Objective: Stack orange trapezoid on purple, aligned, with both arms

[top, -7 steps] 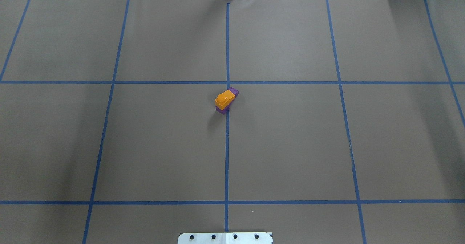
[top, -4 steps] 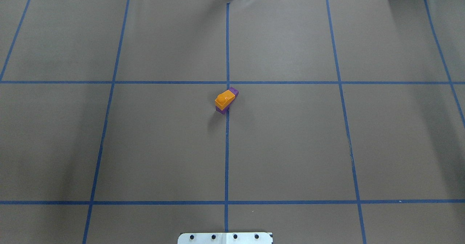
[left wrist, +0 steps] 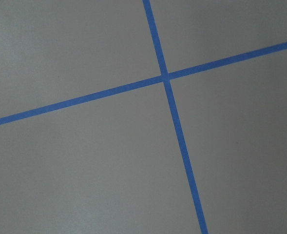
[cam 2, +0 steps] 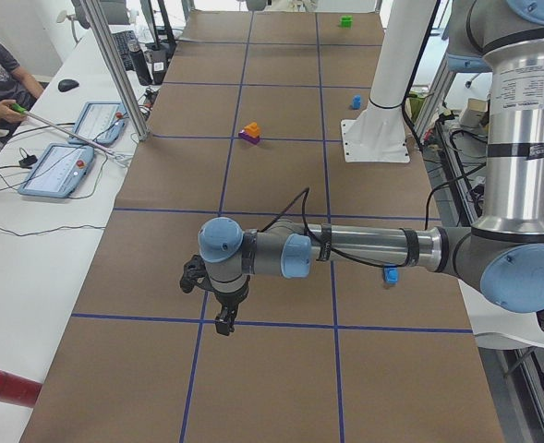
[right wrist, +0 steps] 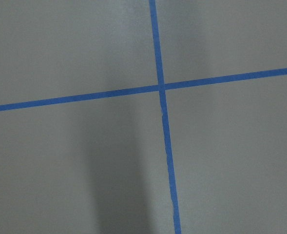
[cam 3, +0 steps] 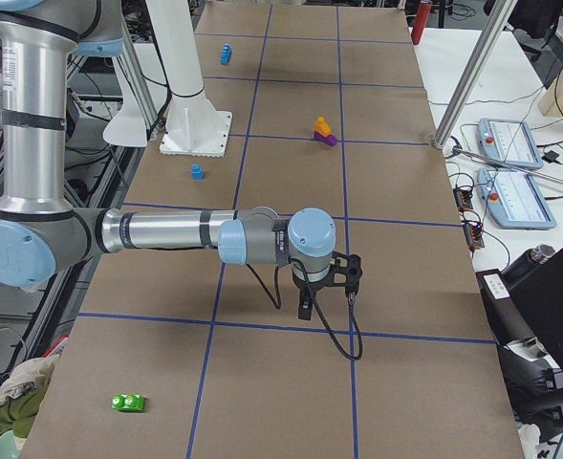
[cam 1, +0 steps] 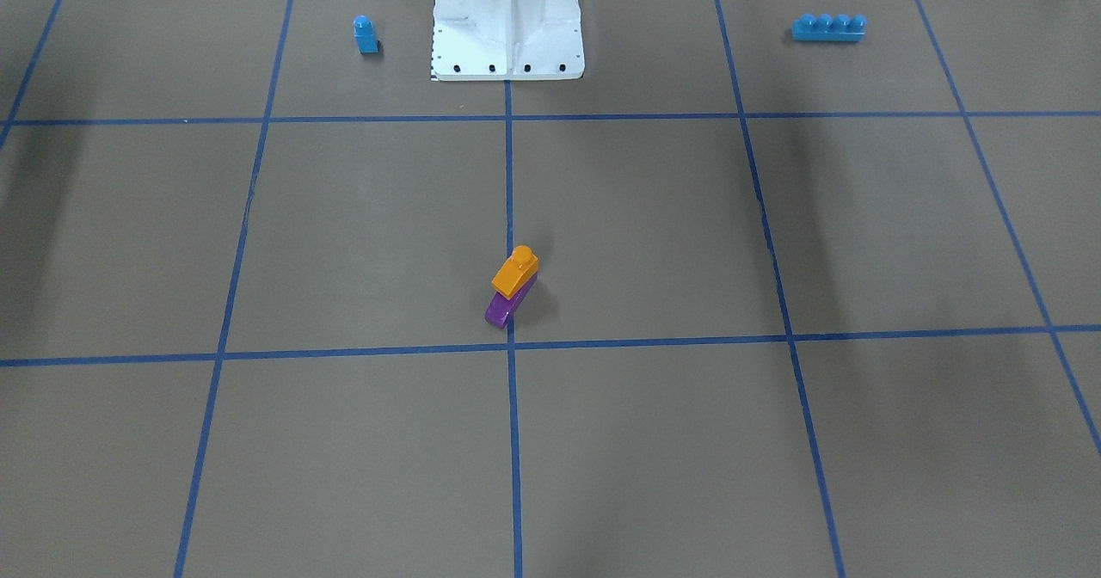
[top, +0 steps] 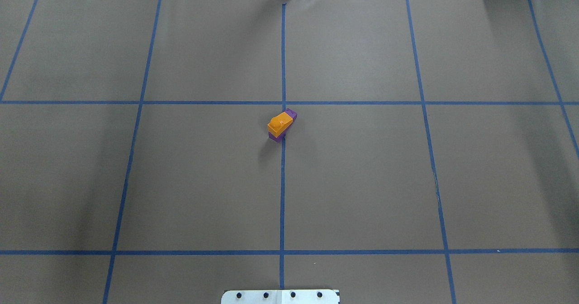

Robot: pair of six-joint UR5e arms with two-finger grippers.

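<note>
Under orange trapezoid (top: 279,123), purple (top: 292,113) mostly hidden

Watched the bench (top: 362,182) from overhead, opposite and both ends, sharing its middle, and closely downward from each wrist.

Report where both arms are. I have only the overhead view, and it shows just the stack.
Observer: The left arm lies low over the table's left end, with the left hand pointing down, far from the orange on the purple.
Operator: Now the right.
Observer: The right arm lies low at the right end, with the right hand near a tape line.
Operator: Say what lies by the base.
Observer: Beside the base, a small blue brick on its right and a long blue brick on its left.
</note>
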